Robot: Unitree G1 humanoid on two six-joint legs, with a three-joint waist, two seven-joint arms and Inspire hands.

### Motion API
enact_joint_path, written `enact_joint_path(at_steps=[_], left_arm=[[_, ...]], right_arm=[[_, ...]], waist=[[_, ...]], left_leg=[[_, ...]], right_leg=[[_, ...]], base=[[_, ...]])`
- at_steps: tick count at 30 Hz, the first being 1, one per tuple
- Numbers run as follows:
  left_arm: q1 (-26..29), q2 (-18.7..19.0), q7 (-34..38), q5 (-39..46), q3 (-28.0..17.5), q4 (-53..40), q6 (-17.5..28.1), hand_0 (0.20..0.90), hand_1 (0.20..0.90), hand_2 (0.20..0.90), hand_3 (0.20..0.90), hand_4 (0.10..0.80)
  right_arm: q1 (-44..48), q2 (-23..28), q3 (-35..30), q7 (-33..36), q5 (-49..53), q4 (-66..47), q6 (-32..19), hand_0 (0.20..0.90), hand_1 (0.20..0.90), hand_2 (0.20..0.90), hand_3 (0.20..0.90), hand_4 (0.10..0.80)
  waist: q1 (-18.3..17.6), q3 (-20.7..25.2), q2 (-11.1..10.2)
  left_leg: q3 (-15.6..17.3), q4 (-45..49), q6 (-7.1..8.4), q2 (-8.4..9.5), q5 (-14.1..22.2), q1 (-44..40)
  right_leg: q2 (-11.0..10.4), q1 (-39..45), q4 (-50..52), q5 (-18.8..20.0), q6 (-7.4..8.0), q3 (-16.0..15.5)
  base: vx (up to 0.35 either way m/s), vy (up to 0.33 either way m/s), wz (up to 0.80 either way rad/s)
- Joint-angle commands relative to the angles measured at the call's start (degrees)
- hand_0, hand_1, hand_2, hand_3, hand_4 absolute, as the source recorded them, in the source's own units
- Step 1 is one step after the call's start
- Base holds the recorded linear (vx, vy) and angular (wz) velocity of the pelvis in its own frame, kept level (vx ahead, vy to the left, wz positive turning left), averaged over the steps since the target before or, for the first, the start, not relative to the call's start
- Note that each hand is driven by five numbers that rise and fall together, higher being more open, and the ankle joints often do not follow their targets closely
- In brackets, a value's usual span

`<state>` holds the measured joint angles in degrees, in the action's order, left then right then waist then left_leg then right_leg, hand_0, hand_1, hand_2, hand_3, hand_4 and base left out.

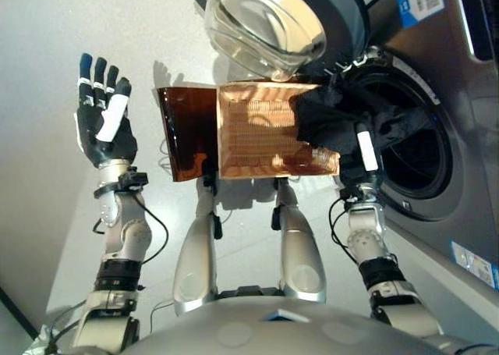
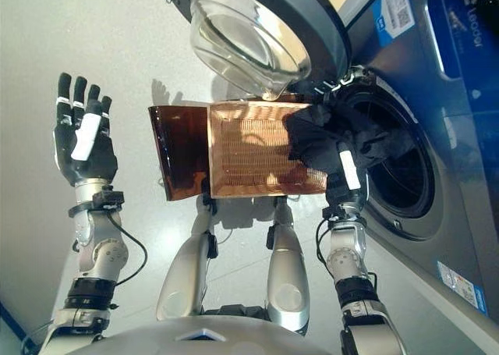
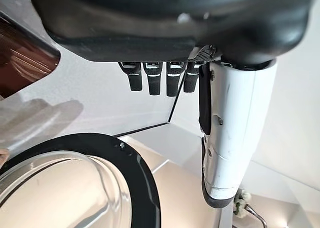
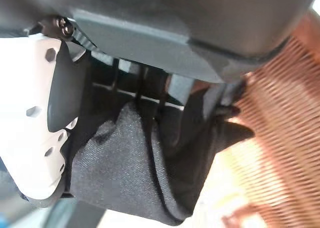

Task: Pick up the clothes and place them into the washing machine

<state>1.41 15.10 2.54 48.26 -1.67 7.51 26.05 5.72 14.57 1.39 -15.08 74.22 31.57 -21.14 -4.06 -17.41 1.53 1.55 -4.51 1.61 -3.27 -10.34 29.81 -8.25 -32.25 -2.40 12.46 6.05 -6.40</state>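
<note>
Right wrist view: right hand (image 4: 150,52) apparently grips dark garment (image 4: 130,163).

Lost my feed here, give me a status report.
Right robot hand shut on dark cloth at washer drum opening. Left robot hand open, raised, empty. Door open; brown basket beside the opening.

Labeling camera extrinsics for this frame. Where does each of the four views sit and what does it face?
Left eye: head, looking down; basket, washer door, drum; both arms show.
Right eye: same scene, slightly offset; open left hand, right hand.
Left wrist: along its straight fingers; door glass beyond.
Right wrist: right hand curled on dark cloth, basket mesh beside.
Shared: basket appears in all four.
</note>
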Motion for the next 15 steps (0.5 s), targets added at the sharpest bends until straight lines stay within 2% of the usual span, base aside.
enact_joint_path(at_steps=[1, 8, 15], left_arm=[[-1.1, 1.94, -1.68, 0.16, -3.72, -0.38, 3.61, 0.9, 0.9, 0.9, 0.9, 0.8], [-0.76, 1.35, -1.38, 1.2, -3.17, -0.38, 3.92, 0.9, 0.9, 0.9, 0.9, 0.8], [-0.27, 1.15, 0.07, 1.06, -2.02, -0.41, 4.8, 0.9, 0.9, 0.9, 0.9, 0.8]], right_arm=[[-3.43, -0.19, -3.41, -5.24, 5.48, -4.3, -3.41, 0.2, 0.2, 0.2, 0.2, 0.3], [-1.41, -3.43, -6.19, -5.09, 11.68, -2.35, -5.18, 0.2, 0.2, 0.2, 0.2, 0.3], [7.1, -5.49, -11.51, -1.45, 16.12, 0.96, -12.33, 0.2, 0.2, 0.2, 0.2, 0.3]], waist=[[0.58, 7.42, -1.49], [0.43, 6.48, -1.09], [1.12, 5.78, 0.33]], left_leg=[[-0.43, -0.49, 4.72, -0.49, 5.19, -3.68], [-0.32, -0.49, 4.65, -0.4, 4.9, -2.94], [-0.24, -0.49, 4.45, -0.44, 4.49, -1.29]], right_leg=[[-1.42, 0.51, -0.95, -1.36, 3.24, 0.25], [-1.27, -0.37, -1.42, -1.07, 3.08, 0.28], [-1.13, -2.1, -1.58, -1.0, 2.85, 0.66]], base=[[0.0, 0.0, 0.0], [-0.024, -0.002, -0.04], [-0.019, -0.004, -0.01]])
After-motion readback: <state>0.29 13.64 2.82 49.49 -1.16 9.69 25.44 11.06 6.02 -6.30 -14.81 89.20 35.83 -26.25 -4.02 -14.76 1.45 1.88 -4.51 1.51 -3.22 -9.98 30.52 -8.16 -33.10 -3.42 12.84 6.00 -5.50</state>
